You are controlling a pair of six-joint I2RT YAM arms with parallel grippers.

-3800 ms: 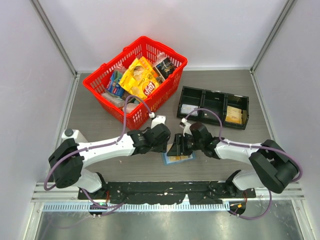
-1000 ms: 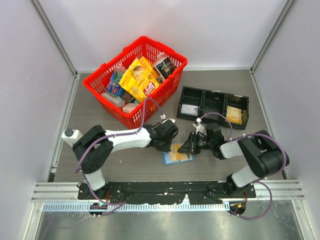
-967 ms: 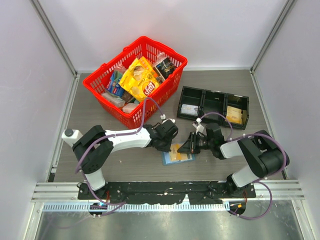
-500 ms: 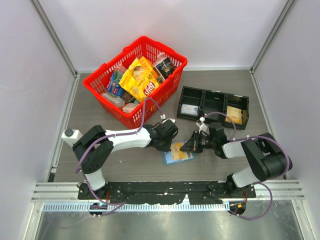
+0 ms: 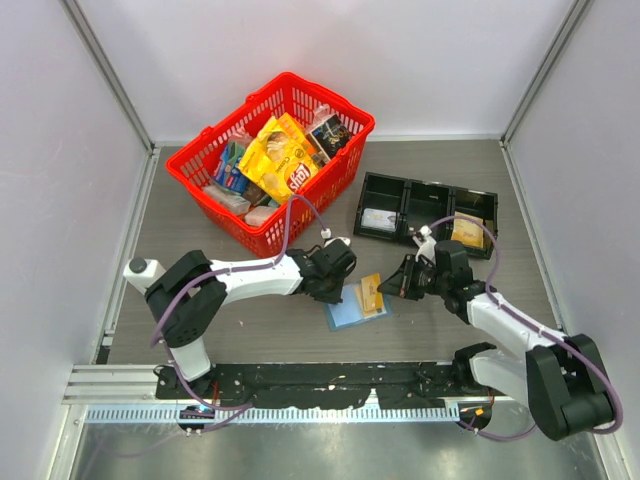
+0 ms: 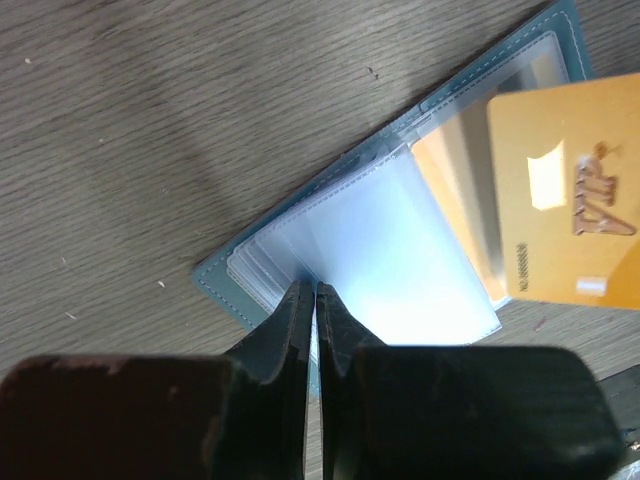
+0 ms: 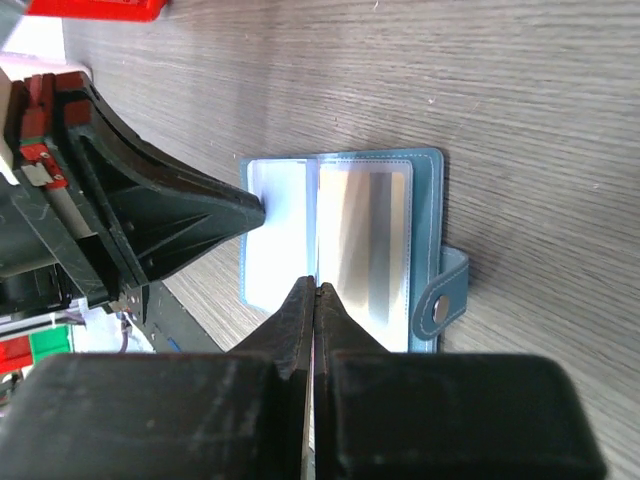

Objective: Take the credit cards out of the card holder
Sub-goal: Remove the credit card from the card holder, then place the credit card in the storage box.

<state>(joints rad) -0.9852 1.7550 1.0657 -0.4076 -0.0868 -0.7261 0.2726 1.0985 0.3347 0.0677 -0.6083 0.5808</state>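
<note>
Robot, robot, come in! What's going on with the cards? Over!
Left end effector shut on card holder, pinning it. Right end effector shut on gold credit card, out of its pocket. Nothing seen in the way. Over.

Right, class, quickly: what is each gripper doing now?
Left gripper: fingers shut on the card holder's clear sleeve.
Right gripper: fingers shut on a credit card.

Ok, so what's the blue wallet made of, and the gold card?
The card holder looks like soft blue leather or fake leather: matte, with stitching along its edge. Its inner pockets seem clear glossy plastic, since light glares off them. The gold credit card looks like stiff shiny plastic.
</note>
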